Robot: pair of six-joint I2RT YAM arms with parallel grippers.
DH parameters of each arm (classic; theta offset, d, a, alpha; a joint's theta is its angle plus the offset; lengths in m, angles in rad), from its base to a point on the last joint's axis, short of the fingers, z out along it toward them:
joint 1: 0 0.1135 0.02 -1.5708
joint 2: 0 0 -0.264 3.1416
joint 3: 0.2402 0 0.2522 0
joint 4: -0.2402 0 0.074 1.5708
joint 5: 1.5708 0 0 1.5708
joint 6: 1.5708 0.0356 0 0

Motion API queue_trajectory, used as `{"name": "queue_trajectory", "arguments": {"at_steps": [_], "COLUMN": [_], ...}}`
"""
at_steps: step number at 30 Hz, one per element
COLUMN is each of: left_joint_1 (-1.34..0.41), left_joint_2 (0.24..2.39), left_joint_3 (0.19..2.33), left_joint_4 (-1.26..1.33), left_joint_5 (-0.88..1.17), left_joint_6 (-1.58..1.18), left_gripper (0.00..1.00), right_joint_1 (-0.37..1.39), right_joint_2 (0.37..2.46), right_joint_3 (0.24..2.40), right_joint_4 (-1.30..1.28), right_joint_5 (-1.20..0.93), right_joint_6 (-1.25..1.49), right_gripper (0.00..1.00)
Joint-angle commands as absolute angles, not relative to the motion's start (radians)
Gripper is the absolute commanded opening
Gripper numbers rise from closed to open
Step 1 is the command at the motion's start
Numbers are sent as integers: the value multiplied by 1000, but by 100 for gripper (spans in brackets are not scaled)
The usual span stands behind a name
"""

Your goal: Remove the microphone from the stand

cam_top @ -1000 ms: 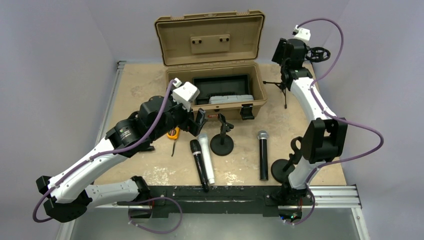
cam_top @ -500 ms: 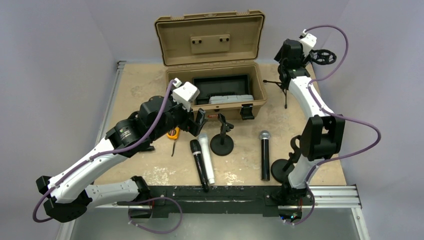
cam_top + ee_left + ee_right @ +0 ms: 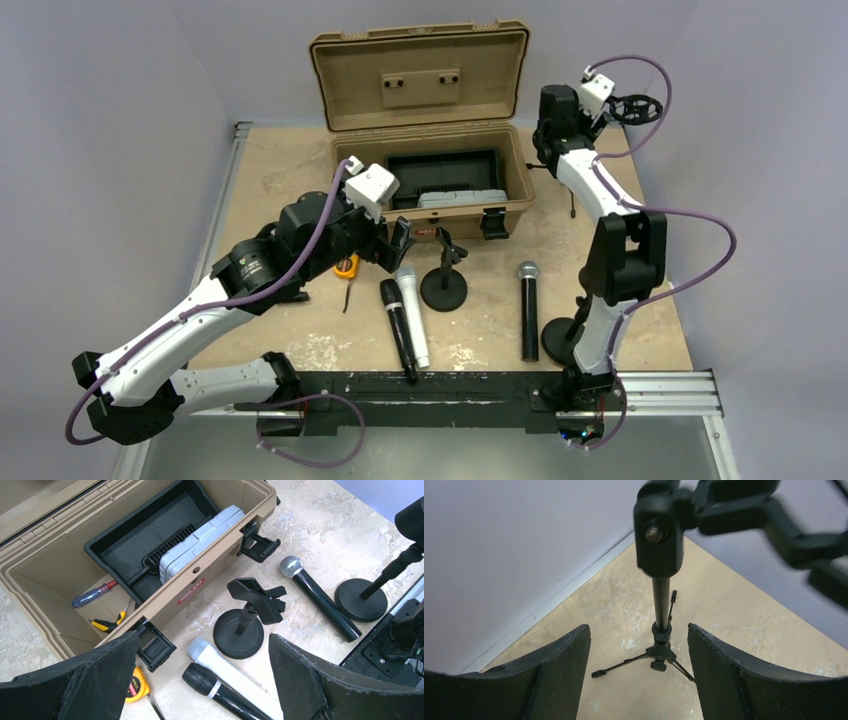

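With the silver-headed microphone (image 3: 526, 310) lying flat on the table (image 3: 290, 170), your left gripper (image 3: 202, 637) and right gripper (image 3: 638, 630) hung wide open and empty, the right one so near the tripod stand (image 3: 661, 600) that a swing could have toppled it.

"What is different from a second ago?"
"The right arm (image 3: 615, 250) swings left, elbow drawing in. Its right claw (image 3: 638, 632) now sits nearer the toolbox (image 3: 420, 50), beside the tripod stand's pole."
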State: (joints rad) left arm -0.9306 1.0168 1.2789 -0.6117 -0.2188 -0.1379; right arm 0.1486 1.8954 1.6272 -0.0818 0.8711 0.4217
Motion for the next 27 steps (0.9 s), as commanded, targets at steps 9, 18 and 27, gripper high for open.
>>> {"name": "queue_trajectory", "arguments": {"at_steps": [9, 18, 27], "left_joint_1": [-930, -930, -930], "left_joint_2": [1009, 1006, 1001], "left_joint_3": [1307, 1307, 1309], "left_joint_4": [-590, -592, -592], "left_joint_5": [-204, -209, -198], "left_joint_6": [-143, -141, -144], "left_gripper": [98, 98, 98], "right_joint_1": [153, 138, 130], "right_joint_2": [1939, 1931, 1890], "right_joint_3": [1620, 1536, 1468], "right_joint_4": [-15, 160, 223], "right_joint_5": [1055, 955, 862], "right_joint_6": [347, 161, 20], "right_gripper": [66, 52, 20]}}
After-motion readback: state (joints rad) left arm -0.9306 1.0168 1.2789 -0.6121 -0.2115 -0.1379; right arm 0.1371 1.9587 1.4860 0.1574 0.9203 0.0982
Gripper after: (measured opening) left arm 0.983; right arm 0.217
